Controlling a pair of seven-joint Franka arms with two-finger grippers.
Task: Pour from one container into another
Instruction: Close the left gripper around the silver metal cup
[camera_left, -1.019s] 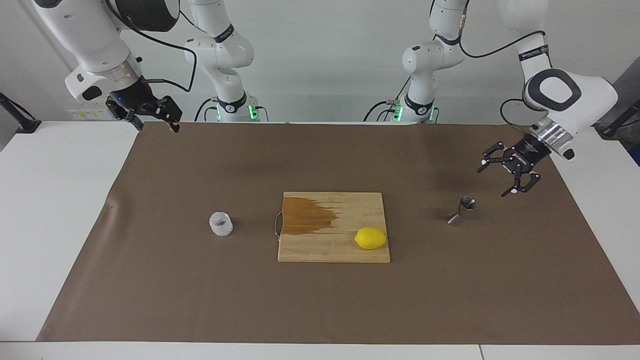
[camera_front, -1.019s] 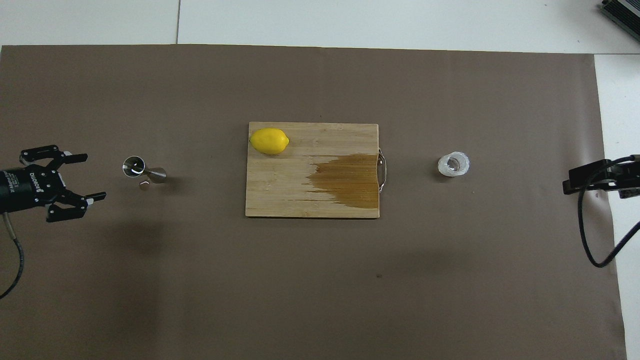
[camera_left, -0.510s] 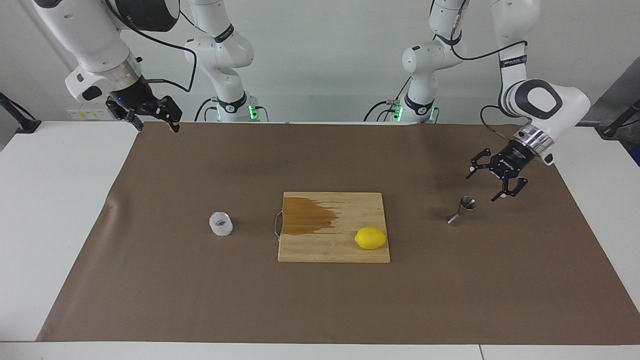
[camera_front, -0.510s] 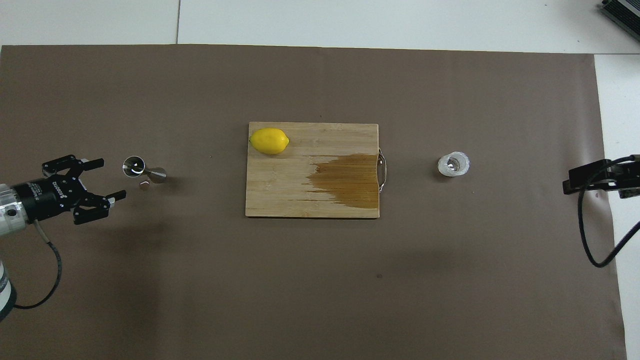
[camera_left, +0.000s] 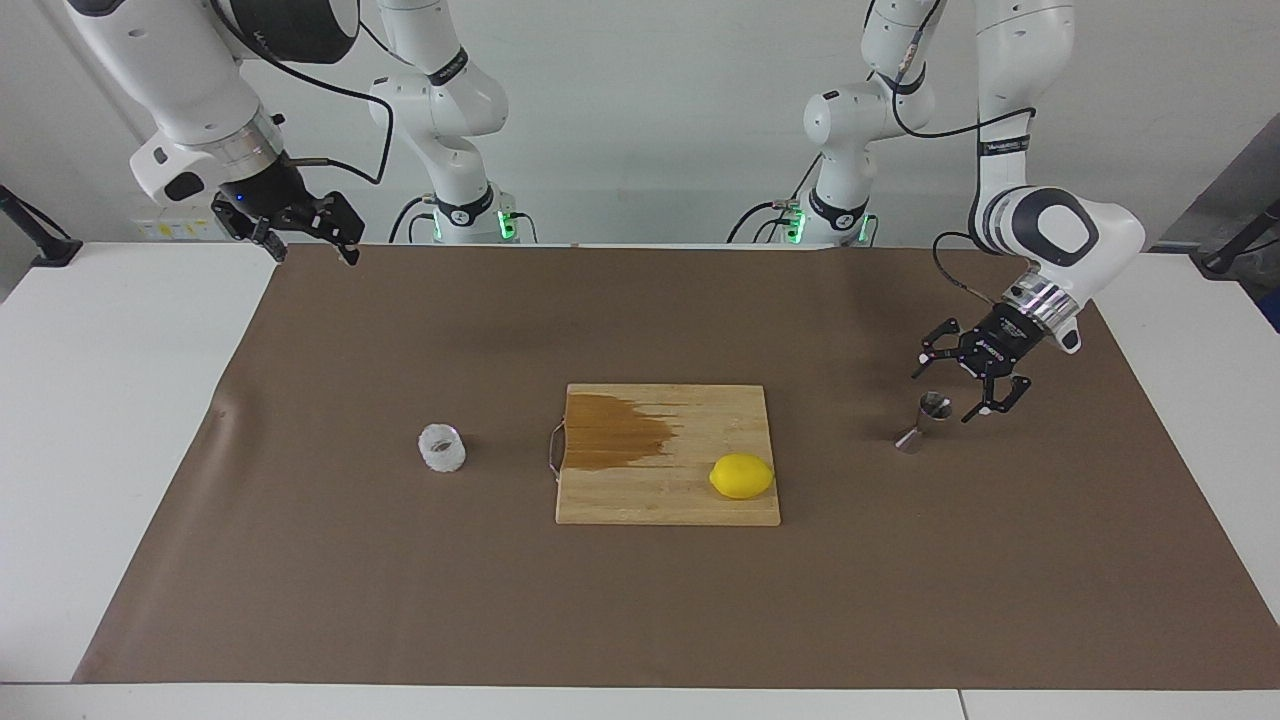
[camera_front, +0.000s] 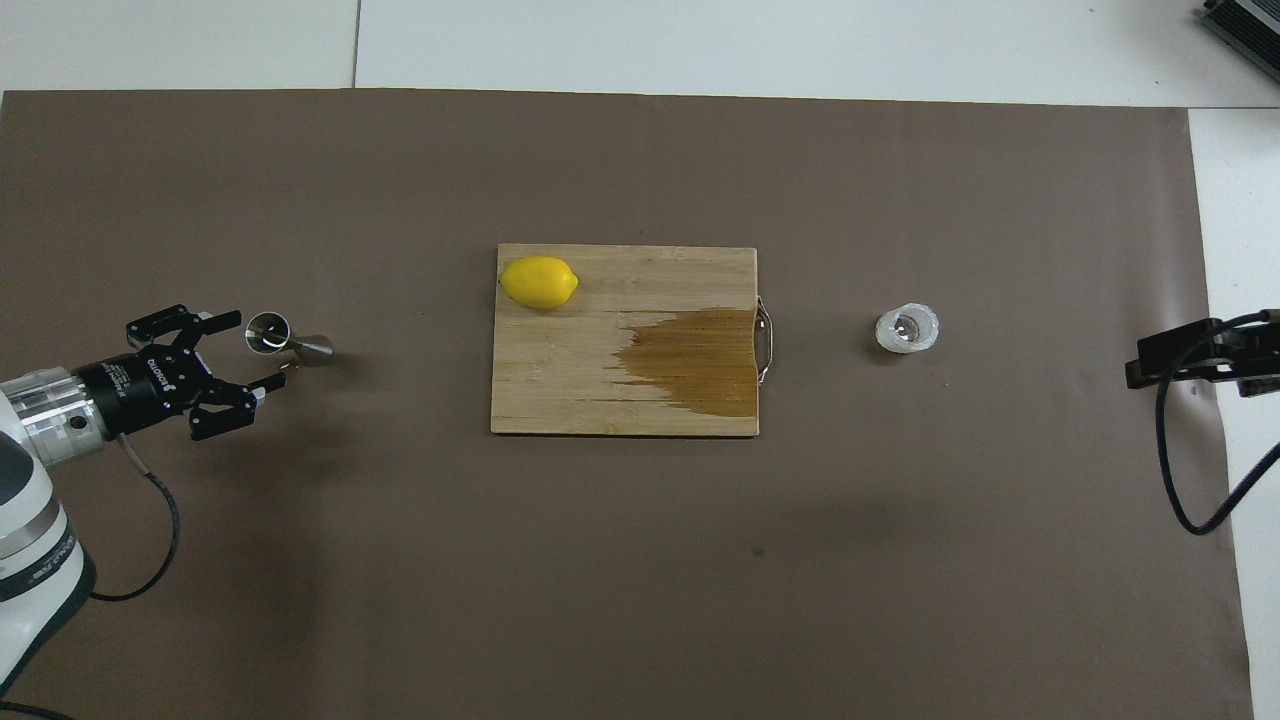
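Note:
The whitish textured glass cup (camera_left: 441, 448) stands upright on the brown mat toward the right arm's end, also in the overhead view (camera_front: 907, 330). The steel hourglass jigger (camera_left: 925, 420) stands upright toward the left arm's end, also in the overhead view (camera_front: 285, 340). My left gripper (camera_left: 943, 396) is open and low at the jigger, with its fingertips on either side of the jigger's top rim and apart from it; it also shows in the overhead view (camera_front: 260, 348). My right gripper (camera_left: 312, 250) is open and empty, waiting high over the mat at the right arm's end.
A wooden cutting board (camera_left: 640, 500) with a dark wet patch lies mid-table between cup and jigger. A yellow lemon (camera_left: 741, 476) sits on the board's corner toward the left arm's end. The brown mat (camera_left: 400, 590) covers most of the white table.
My left gripper has come down and moved in toward the jigger, from well beside it to having its open fingers at its rim. The right arm, cup and jigger have not moved.

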